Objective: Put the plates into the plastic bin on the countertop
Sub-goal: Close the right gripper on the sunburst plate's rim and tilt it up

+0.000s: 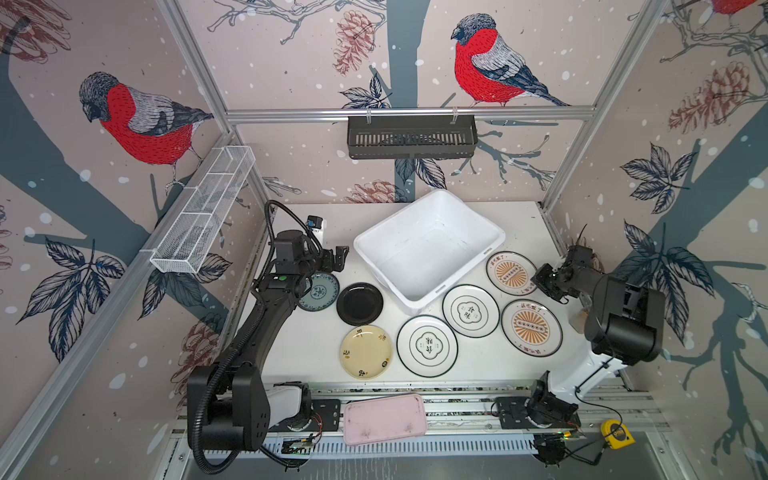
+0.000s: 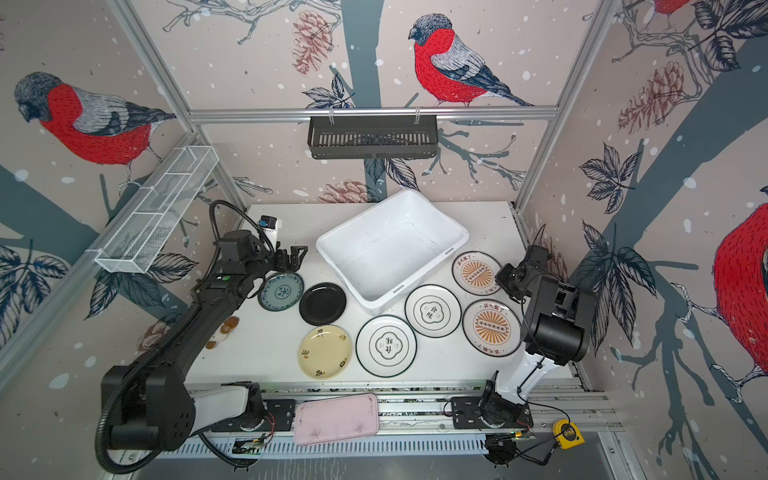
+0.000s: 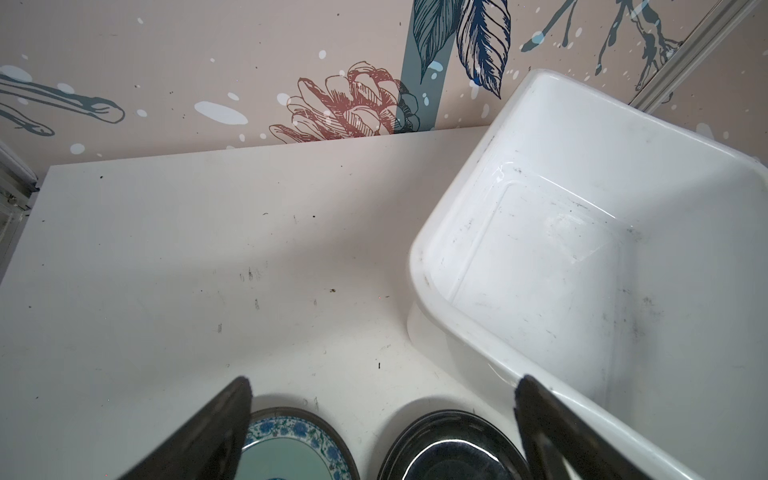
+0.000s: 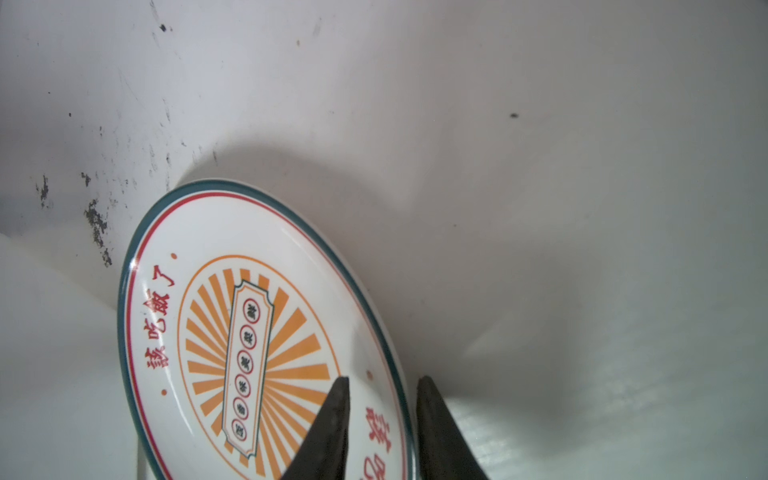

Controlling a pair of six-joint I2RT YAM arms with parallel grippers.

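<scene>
Seven plates lie on the countertop (image 1: pixel 519 224) around the white plastic bin (image 1: pixel 424 253): teal (image 1: pixel 322 291), black (image 1: pixel 360 303), pale yellow (image 1: pixel 365 352), two black-rimmed (image 1: pixel 427 345) (image 1: pixel 470 310) and two with an orange sunburst (image 1: pixel 531 327) (image 1: pixel 511 273). My right gripper (image 1: pixel 539 282) (image 4: pixel 382 380) is part open around the right rim of the far sunburst plate (image 4: pixel 249 332), one finger over its face and one outside the rim. The plate lies flat beside the bin wall. My left gripper (image 1: pixel 336 257) (image 3: pixel 383 384) hangs open above the teal plate (image 3: pixel 291 449) and black plate (image 3: pixel 449 453), holding nothing. The bin (image 3: pixel 540 249) holds nothing.
A pink tray (image 1: pixel 384 419) rests on the front rails. A black slotted basket (image 1: pixel 411 137) hangs on the back wall, and a white wire shelf (image 1: pixel 203 212) on the left wall. A yellow tape measure (image 1: pixel 618 434) lies front right.
</scene>
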